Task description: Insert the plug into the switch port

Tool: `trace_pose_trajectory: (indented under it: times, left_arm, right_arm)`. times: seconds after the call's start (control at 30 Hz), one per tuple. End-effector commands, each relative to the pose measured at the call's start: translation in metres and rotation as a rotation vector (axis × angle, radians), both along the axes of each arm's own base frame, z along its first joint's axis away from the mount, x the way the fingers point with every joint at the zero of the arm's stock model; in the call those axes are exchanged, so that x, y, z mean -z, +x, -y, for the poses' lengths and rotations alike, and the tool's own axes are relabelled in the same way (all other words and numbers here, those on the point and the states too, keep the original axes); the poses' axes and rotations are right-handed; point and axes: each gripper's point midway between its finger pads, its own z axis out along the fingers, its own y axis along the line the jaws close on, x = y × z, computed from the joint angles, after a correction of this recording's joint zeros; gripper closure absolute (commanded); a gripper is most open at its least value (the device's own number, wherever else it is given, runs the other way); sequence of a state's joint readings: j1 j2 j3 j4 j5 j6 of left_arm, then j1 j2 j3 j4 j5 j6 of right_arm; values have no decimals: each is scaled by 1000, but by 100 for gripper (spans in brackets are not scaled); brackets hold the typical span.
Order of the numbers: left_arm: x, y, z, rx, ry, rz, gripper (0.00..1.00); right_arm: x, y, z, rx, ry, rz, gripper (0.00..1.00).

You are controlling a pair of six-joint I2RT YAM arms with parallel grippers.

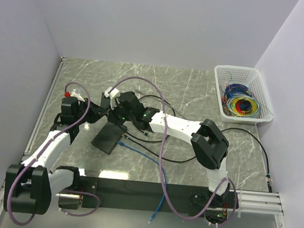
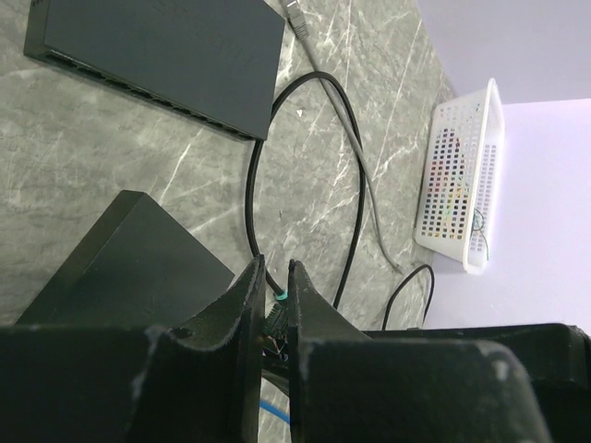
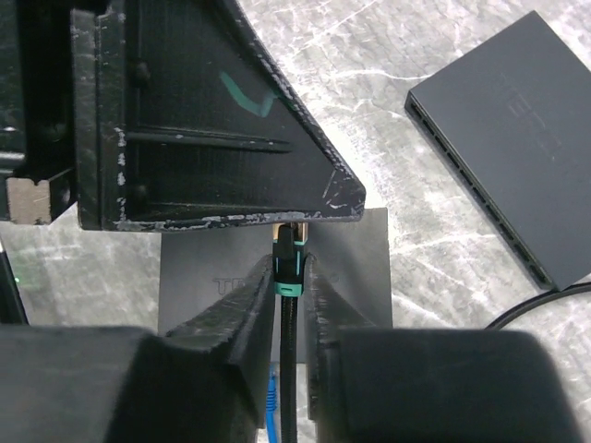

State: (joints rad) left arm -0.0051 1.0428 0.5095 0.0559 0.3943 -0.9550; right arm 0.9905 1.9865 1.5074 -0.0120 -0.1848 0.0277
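The plug (image 3: 288,263), black with a teal boot, hangs on a black cable above the table. My right gripper (image 3: 289,268) has both fingers pressed against the boot. The plug's tip sits under my left gripper's big black finger (image 3: 222,120). In the left wrist view the left gripper (image 2: 274,277) is shut on the plug (image 2: 277,309). In the right wrist view a flat black switch (image 3: 517,138) lies to the right with its port row facing left. It also lies at the top of the left wrist view (image 2: 157,55). From above, both grippers (image 1: 112,110) meet over the table.
A second flat black box (image 3: 277,286) lies directly below the plug. A black box (image 1: 108,137) shows in front of the grippers from above. A blue cable (image 1: 148,157) and black cable loops (image 2: 254,185) trail across the marble. The white basket (image 1: 245,96) of wires stands at the back right.
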Motion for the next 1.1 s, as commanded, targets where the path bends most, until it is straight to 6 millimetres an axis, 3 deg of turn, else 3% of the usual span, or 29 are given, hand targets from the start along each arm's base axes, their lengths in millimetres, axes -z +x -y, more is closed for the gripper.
trace_pose_trajectory:
  times: [0.0,0.2,0.27,0.3,0.33,0.43,0.5,0.57,0.7,0.77,0.8,0.87,0.93,1.07]
  left_arm:
    - [-22,6,0,7,7,77,99]
    - [-18,6,0,6,9,71,99]
    - [-16,5,-1,5,11,64,95]
    - [-15,5,-2,3,17,62,91]
    - [-12,5,-2,0,20,53,76]
    - [1,5,-10,-34,47,14,52]
    - [11,5,-21,-69,54,-12,45]
    - [21,3,-24,-83,54,-29,37]
    - [36,-1,-37,-133,65,-49,30]
    - [44,-2,-44,-162,76,-60,29]
    - [46,-2,-49,-178,77,-62,29]
    - [56,-3,-55,-200,82,-83,30]
    - [60,-2,-61,-220,80,-84,30]
    - [69,1,-68,-237,73,-96,31]
  right_arm:
    - [-27,6,-4,9,60,56,84]
    - [-39,4,-4,3,90,65,95]
    - [-38,3,-3,0,91,60,100]
    - [-39,2,-2,0,94,58,100]
    - [-40,0,-2,-5,97,52,100]
    - [-35,-5,5,0,79,33,100]
    - [-26,-10,18,17,54,13,100]
    - [-31,-13,29,42,49,11,100]
    - [-6,-30,59,70,-27,-44,100]
    - [-5,-40,65,67,-35,-77,100]
    - [6,-52,70,56,-65,-101,100]
    - [12,-64,72,48,-87,-118,100]
    - [28,-86,72,16,-126,-147,100]
    - [65,-111,67,-19,-196,-208,100]
